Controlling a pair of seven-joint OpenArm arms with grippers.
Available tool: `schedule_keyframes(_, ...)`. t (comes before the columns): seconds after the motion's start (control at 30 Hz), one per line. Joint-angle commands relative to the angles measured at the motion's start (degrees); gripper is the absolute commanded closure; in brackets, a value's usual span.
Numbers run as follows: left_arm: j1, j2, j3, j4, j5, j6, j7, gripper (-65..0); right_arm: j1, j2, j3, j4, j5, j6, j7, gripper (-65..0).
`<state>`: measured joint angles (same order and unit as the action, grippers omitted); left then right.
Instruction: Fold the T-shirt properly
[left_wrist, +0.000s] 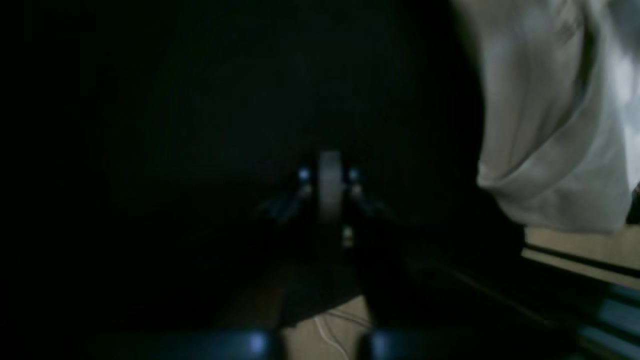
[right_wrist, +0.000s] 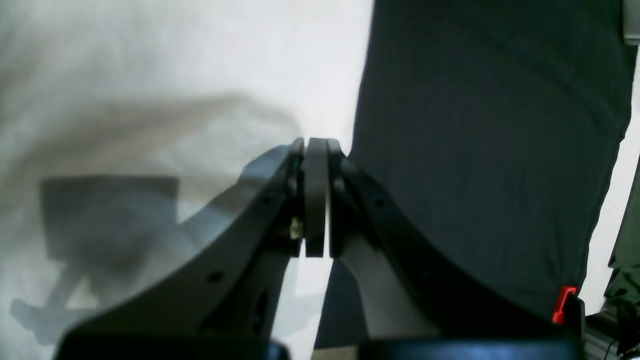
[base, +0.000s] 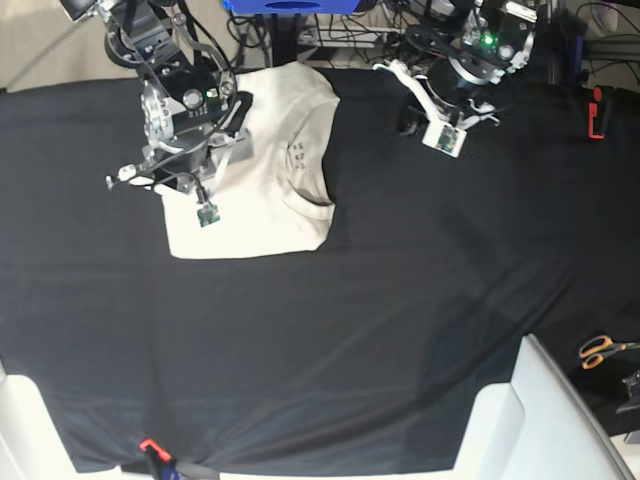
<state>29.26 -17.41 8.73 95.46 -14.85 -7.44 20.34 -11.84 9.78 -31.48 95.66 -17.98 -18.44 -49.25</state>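
The cream T-shirt (base: 262, 170) lies folded into a rough rectangle on the black tablecloth (base: 350, 310) at the back left, collar facing right. My right gripper (right_wrist: 316, 146) is shut, pads together, with nothing seen between them. It hovers over the shirt's edge, with the shirt (right_wrist: 150, 75) on its left and black cloth on its right. Its arm (base: 185, 105) stands over the shirt's left part. My left gripper (left_wrist: 330, 172) is shut and empty in a dark view over black cloth. The shirt (left_wrist: 550, 125) lies to its upper right, apart from it. Its arm (base: 455, 85) is at the back, right of the shirt.
Orange-handled scissors (base: 600, 350) lie off the table's right side. A red clamp (base: 595, 110) holds the cloth at the back right and another (base: 150, 447) at the front edge. A white panel (base: 540, 420) stands at the front right corner.
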Motion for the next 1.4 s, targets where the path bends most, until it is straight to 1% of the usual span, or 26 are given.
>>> schedule_keyframes(0.0,-0.6,1.5,-0.4,1.0,-0.3,-0.1,-1.7,0.0,0.1,0.0,0.3,0.8,-0.6,-0.3,0.7,0.0)
schedule_keyframes(0.03,-0.6,2.8,-0.7,1.0,-0.3,-0.2,-1.7,0.0,-0.2,0.1,0.4,0.8,-0.6,-0.3,0.7,0.0)
schedule_keyframes(0.1,-0.7,4.0,-0.7,1.2,-0.5,-0.4,-1.7,0.0,-0.7,0.5,0.4,0.8,-0.6,-0.3,0.9,0.0)
schedule_keyframes(0.17,-1.2,4.9,-0.7,1.0,-3.7,-0.4,-1.7,0.0,-1.0,0.6,0.4,0.7,-0.7,-0.3,0.8,0.0)
schedule_keyframes(0.27,-2.3,4.5,-0.6,-0.5,-14.6,-0.4,-1.7,0.0,-1.1,2.0,0.4,0.7,-0.7,-0.3,0.8,0.0)
schedule_keyframes(0.33,-3.7,1.9,0.1,-1.6,-22.4,-0.4,-1.7,0.0,-1.1,2.3,0.4,0.7,-0.7,-0.3,0.7,0.0)
schedule_keyframes(0.37,-4.2,0.9,0.7,-2.4,-24.9,-0.4,-1.7,0.0,-1.1,2.3,0.4,0.7,-0.7,-0.3,0.7,0.0)
schedule_keyframes(0.4,-4.5,0.1,1.2,-3.0,-26.7,-0.4,-1.7,-2.1,-1.1,2.3,0.4,0.7,-0.7,-0.3,0.7,0.0)
schedule_keyframes(0.47,-5.0,-0.5,1.9,-3.9,-27.6,-0.4,-1.7,-21.9,-1.1,2.3,0.4,0.7,-0.7,-0.3,0.7,0.0)
schedule_keyframes(0.5,-5.3,-0.2,1.9,-4.4,-27.5,-0.4,-1.7,-30.4,-1.1,2.3,0.4,0.7,-0.7,-0.3,0.7,0.0)
schedule_keyframes(0.53,-5.4,-0.1,2.3,-4.9,-27.7,-0.4,-1.8,-37.0,-1.1,2.3,0.4,0.7,-0.7,-0.3,0.7,0.0)
schedule_keyframes(0.57,-5.7,0.0,2.3,-5.5,-27.7,-0.4,-1.8,-42.5,-1.1,2.3,0.4,0.7,-0.7,-0.3,0.7,0.0)
schedule_keyframes(0.6,-5.7,0.5,2.3,-6.0,-27.8,-0.8,-1.8,-46.4,-1.1,2.3,0.4,0.7,-0.7,-0.3,0.7,0.0)
schedule_keyframes(0.63,-5.9,1.1,2.3,-6.4,-27.8,-2.5,-1.8,-49.4,-1.1,2.2,0.4,0.7,-0.7,-0.3,0.7,0.0)
schedule_keyframes(0.67,-6.4,1.5,2.3,-7.1,-27.8,-5.6,-1.8,-50.7,-1.1,2.2,0.4,0.7,-0.7,-0.3,0.7,0.0)
schedule_keyframes(0.77,-7.2,2.9,2.3,-10.1,-27.9,-15.1,-1.7,-51.7,-1.1,2.2,0.4,0.7,-0.7,-0.3,0.7,0.0)
schedule_keyframes(0.83,-8.0,4.0,2.1,-13.1,-27.9,-20.6,-1.7,-50.8,-1.1,2.2,0.4,0.7,-0.7,-0.3,0.7,0.0)
schedule_keyframes(0.87,-8.4,4.5,2.0,-14.8,-27.9,-22.8,-1.7,-50.2,-1.1,2.2,0.4,0.7,-0.7,-0.3,0.7,0.0)
schedule_keyframes(0.9,-8.6,5.1,1.9,-16.6,-27.9,-24.2,-1.7,-50.2,-1.1,2.2,0.4,0.7,-0.7,-0.3,0.7,0.0)
schedule_keyframes(0.93,-9.4,5.9,1.9,-18.4,-27.9,-24.8,-1.7,-50.4,-1.1,2.3,0.4,0.7,-0.7,-0.3,0.7,0.0)
schedule_keyframes(1.1,-12.9,8.8,2.3,-25.5,-27.5,-24.8,-1.8,-50.4,-1.1,2.3,0.4,0.7,-0.7,-0.3,0.7,0.0)
schedule_keyframes(1.37,-16.9,11.6,2.7,-28.1,-27.5,-24.8,-1.7,-50.2,-1.1,2.3,0.4,0.7,-0.7,-0.3,0.7,0.0)
